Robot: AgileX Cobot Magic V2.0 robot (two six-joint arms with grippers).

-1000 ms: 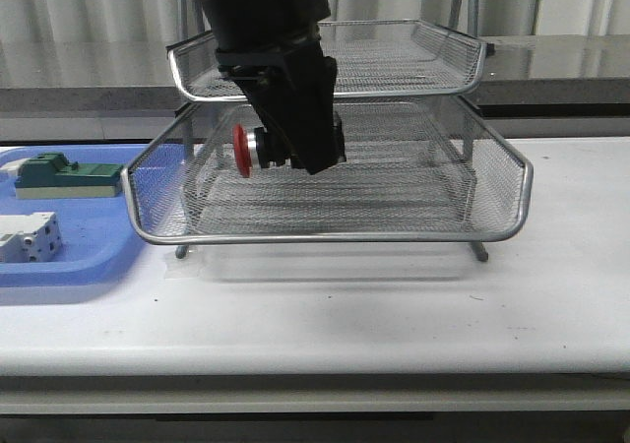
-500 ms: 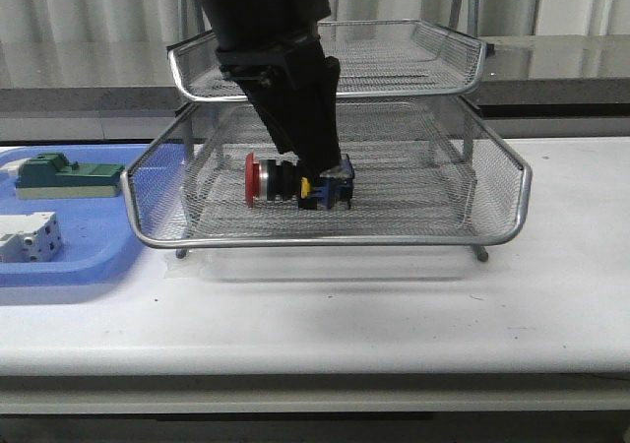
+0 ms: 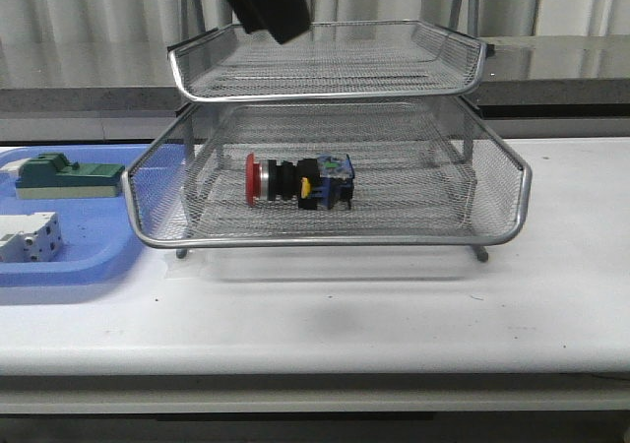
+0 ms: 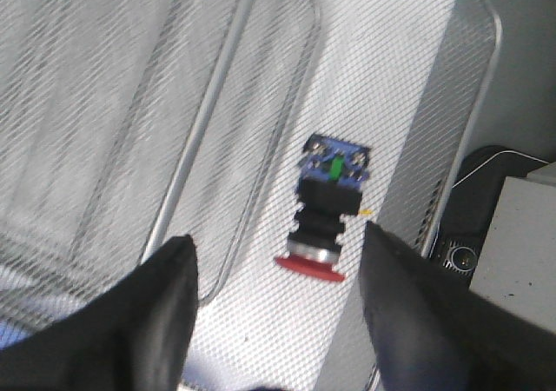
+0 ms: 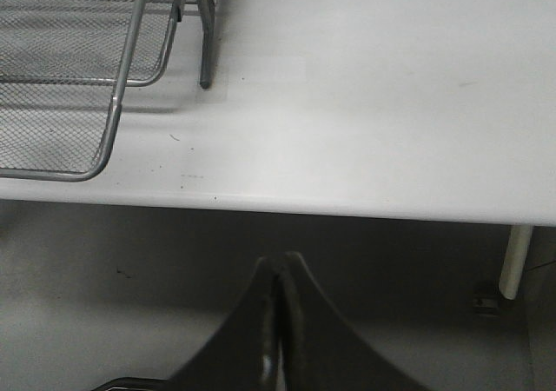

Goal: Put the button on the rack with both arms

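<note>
1. The rack (image 3: 330,231) stands on the white surface (image 3: 394,305); two of its wire-mesh trays show in the front view, the lower one pulled forward of the upper.
2. The button (image 3: 297,180) lies on its side on the mesh floor of the lower tray, red head toward the left of the front view, blue rear block toward the right. Nothing touches it.
3. To the left of the rack, a blue tray (image 3: 89,256) holds a green block (image 3: 64,175) and a white terminal block (image 3: 28,238), apart from each other.
4. The left gripper (image 4: 276,308) is partly open and holds nothing; in its wrist view the button (image 4: 326,207) lies on the mesh between and beyond the two black fingers (image 4: 148,313), clear of both. In the front view only a black part of the left arm (image 3: 264,2) shows, above the upper tray.
5. The right gripper (image 5: 279,321) has its fingers pressed together with nothing between them, off the front edge of the surface (image 5: 365,87), with a corner of the rack (image 5: 113,87) in view.
</note>
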